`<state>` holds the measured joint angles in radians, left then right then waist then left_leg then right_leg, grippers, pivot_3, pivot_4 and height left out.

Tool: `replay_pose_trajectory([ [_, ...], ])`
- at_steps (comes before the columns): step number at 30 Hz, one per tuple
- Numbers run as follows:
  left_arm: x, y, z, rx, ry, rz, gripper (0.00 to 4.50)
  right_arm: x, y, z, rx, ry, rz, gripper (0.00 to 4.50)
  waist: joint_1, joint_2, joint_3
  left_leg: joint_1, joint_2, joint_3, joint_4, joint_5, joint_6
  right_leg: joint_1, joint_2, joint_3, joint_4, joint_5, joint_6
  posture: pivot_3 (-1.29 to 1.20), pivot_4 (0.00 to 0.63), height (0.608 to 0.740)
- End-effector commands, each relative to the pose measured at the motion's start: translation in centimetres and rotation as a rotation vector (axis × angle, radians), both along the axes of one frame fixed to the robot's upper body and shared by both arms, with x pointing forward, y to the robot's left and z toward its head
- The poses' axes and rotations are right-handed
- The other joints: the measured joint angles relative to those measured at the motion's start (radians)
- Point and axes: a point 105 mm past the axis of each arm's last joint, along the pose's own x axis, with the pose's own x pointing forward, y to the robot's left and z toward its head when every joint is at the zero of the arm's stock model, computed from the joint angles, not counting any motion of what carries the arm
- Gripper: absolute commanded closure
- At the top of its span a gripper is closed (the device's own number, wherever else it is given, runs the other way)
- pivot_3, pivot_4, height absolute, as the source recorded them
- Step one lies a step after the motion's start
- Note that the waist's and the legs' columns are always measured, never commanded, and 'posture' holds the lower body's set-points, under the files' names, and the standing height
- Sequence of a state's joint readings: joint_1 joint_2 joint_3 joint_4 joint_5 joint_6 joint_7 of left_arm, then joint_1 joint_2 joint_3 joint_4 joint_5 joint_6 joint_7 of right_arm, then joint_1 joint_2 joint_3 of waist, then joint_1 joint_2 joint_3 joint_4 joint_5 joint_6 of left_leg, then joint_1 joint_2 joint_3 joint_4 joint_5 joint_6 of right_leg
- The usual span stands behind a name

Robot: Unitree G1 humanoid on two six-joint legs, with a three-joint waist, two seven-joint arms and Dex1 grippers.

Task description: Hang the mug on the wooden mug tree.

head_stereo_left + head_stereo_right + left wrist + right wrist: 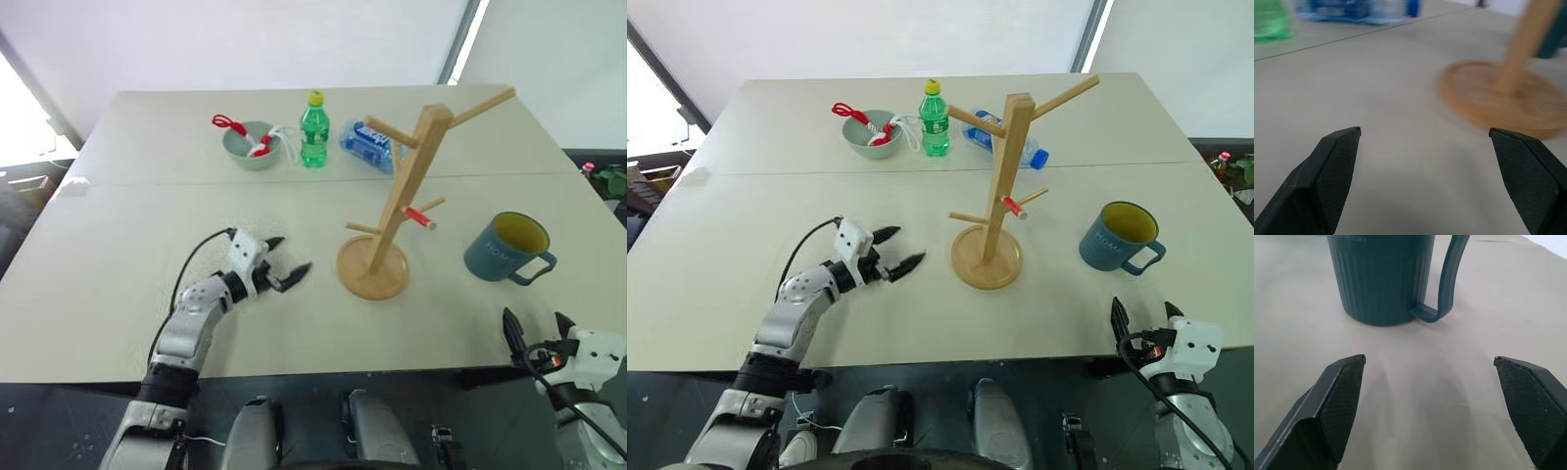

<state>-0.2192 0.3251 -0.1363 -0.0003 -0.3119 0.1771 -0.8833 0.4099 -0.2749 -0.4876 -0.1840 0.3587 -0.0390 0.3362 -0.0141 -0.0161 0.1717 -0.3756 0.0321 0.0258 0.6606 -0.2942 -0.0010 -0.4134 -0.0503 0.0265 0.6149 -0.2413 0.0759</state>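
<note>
The teal-blue mug (506, 248) with a yellow-olive inside stands upright on the table, right of the wooden mug tree (392, 211), its loop handle (1448, 281) turned to the right. My right gripper (537, 331) is open at the near right edge, a short way in front of the mug and apart from it. The mug tree stands mid-table on its round base (1501, 98), with angled pegs, one red-tipped. My left gripper (286, 262) is open just above the table, left of that base, with nothing between its fingers.
At the back of the table stand a grey-green bowl (251, 147) with a red-and-white thing in it, a green bottle (313, 130) and a lying blue-labelled bottle (370, 144). A seam crosses the table (118, 255) behind the mug tree.
</note>
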Motion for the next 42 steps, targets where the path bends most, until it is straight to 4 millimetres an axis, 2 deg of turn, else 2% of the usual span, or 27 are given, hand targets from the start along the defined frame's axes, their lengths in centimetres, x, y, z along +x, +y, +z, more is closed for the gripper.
replay_pose_trajectory([
  [1,-4.1,-2.2,1.7,-0.022,-0.006,-0.29,0.0,0.2,-0.6,1.5,-0.028,-0.067,-0.035,0.14,0.001,0.001,0.0,0.0,0.0,0.0,0.0,0.0,0.0,0.0,0.0,0.0,0.0,0.0,0.0,0.0,0.15,0.74],
  [4,-6.0,-3.1,1.9,0.001,0.025,-0.419,0.0,0.5,-1.1,2.0,-0.027,-0.092,-0.067,0.14,0.002,0.003,0.0,0.0,0.0,0.0,0.0,0.0,0.0,0.0,-0.001,0.001,0.0,0.0,0.0,0.0,0.15,0.74],
  [6,-6.4,-3.5,2.2,-0.001,0.031,-0.449,0.0,0.7,-1.3,2.1,-0.033,-0.099,-0.087,0.14,0.002,0.004,0.0,0.0,0.0,0.0,0.0,0.0,0.0,0.0,-0.001,0.001,-0.001,0.0,0.0,0.0,0.15,0.74],
  [13,-6.3,-4.2,2.8,-0.004,0.006,-0.462,0.0,1.5,-3.1,2.6,-0.05,-0.113,-0.179,0.14,0.001,0.004,0.0,-0.002,-0.001,0.0,0.0,0.0,0.0,-0.001,0.002,0.0,-0.001,0.0,0.0,0.0,0.15,0.74],
  [31,-6.4,-4.2,2.9,-0.014,-0.006,-0.431,0.0,4.6,-3.8,2.5,-0.027,-0.108,-0.173,0.14,0.0,0.004,0.0,-0.001,-0.001,0.0,0.0,0.0,0.0,-0.001,0.005,0.0,-0.001,0.0,0.0,0.0,0.15,0.74],
  [37,-6.3,-4.0,3.0,-0.011,-0.007,-0.42,0.0,5.7,-3.6,1.9,0.017,-0.096,-0.142,0.14,0.0,0.004,0.0,-0.001,-0.001,0.001,0.0,0.0,0.0,-0.001,0.005,0.0,-0.001,0.0,0.0,0.0,0.15,0.74],
  [38,-6.3,-4.0,3.0,-0.011,-0.006,-0.418,0.0,5.9,-3.5,1.8,0.023,-0.094,-0.131,0.68,0.0,0.004,0.0,-0.001,-0.001,0.001,0.0,0.0,0.0,0.0,0.005,0.0,-0.001,0.0,0.0,0.0,0.15,0.74],
  [39,-6.3,-4.0,3.0,-0.011,-0.005,-0.414,0.0,6.0,-3.4,1.6,0.034,-0.092,-0.122,0.88,0.0,0.004,0.0,0.0,-0.001,0.001,0.0,0.0,0.0,0.0,0.005,0.0,0.0,0.0,0.0,0.0,0.15,0.74],
  [42,-6.2,-3.9,3.0,-0.01,-0.005,-0.409,0.0,6.1,-3.2,1.3,0.056,-0.094,-0.111,2.44,0.0,0.004,0.0,0.0,-0.001,0.0,0.0,0.0,0.0,0.0,0.005,0.0,0.0,0.0,0.0,0.0,0.15,0.74],
])
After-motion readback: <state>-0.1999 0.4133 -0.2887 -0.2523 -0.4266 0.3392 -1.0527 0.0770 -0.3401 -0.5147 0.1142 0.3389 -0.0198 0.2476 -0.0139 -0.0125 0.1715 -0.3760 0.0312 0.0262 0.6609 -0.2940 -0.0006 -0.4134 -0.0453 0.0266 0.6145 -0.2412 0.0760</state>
